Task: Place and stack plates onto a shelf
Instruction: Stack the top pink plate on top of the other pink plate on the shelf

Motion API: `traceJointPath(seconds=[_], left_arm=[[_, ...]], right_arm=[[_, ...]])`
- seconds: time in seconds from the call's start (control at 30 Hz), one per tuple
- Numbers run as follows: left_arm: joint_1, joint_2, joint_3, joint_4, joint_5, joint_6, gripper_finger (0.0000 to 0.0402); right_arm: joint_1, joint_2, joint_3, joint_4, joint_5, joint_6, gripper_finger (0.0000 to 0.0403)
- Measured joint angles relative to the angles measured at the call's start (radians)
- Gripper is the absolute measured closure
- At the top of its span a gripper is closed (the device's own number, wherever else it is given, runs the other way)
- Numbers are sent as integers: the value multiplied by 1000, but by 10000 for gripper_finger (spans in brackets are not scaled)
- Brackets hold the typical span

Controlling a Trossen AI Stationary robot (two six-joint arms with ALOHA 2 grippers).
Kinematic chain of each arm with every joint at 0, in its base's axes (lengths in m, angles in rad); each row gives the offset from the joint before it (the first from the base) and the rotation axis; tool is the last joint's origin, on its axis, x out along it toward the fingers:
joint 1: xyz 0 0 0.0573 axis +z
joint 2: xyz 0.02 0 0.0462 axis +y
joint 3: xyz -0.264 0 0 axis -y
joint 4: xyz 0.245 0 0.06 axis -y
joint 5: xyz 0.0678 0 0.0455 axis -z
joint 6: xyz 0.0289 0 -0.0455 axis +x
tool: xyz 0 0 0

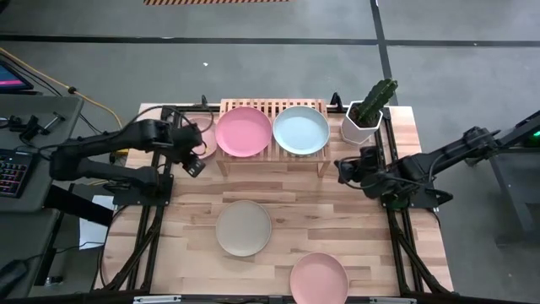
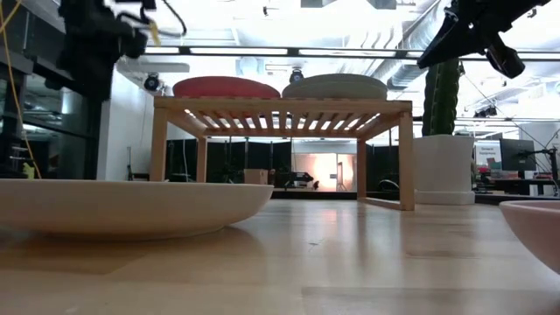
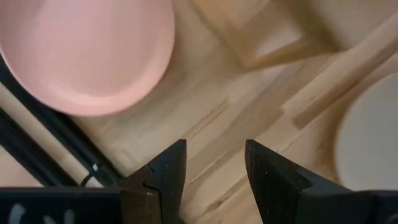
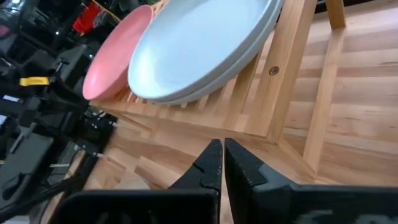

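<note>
The light-wood shelf (image 1: 272, 156) stands at the table's far side. On its slats rest a pink plate (image 1: 244, 131) and, to the right, a pale mint stack (image 1: 301, 129) that shows two layers in the right wrist view (image 4: 199, 43). A beige plate (image 1: 244, 228) lies flat mid-table and a pink plate (image 1: 319, 277) at the near edge. Another pink plate (image 3: 87, 50) lies on the table left of the shelf. My left gripper (image 3: 214, 162) hovers open beside that plate. My right gripper (image 4: 219, 155) is shut, off the shelf's right end.
A white pot with a cactus (image 1: 364, 114) stands at the far right corner, next to the shelf. Black frame rails (image 1: 152, 228) run along the table's left and right sides. Bare wood lies between the shelf and the beige plate.
</note>
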Motion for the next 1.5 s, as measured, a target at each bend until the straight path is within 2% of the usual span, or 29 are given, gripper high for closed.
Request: traceJointPath(seconds=[0.13,0.27,0.4,0.53,0.67,0.93,1.27,1.5], left_arm=[[27,55,-63,9,29,52,250],[71,134,-84,9,45,199,250],[111,203,-84,15,27,424,250],[124,250,-84,20,-42,695,250],[126,261,-84,75,-69,870,250],[170,258,-92,187,-70,984,250],[231,176,-226,198,-69,975,250],[258,156,-315,292,-99,1086,250]], right_arm=[[0,21,0,2,-25,5,403],[0,27,0,4,-53,6,403],[0,27,0,4,-56,7,403],[0,27,0,4,-60,8,403],[0,27,0,4,-60,8,403],[0,26,0,5,-59,8,403],[0,26,0,7,-53,8,403],[0,26,0,18,-42,8,403]])
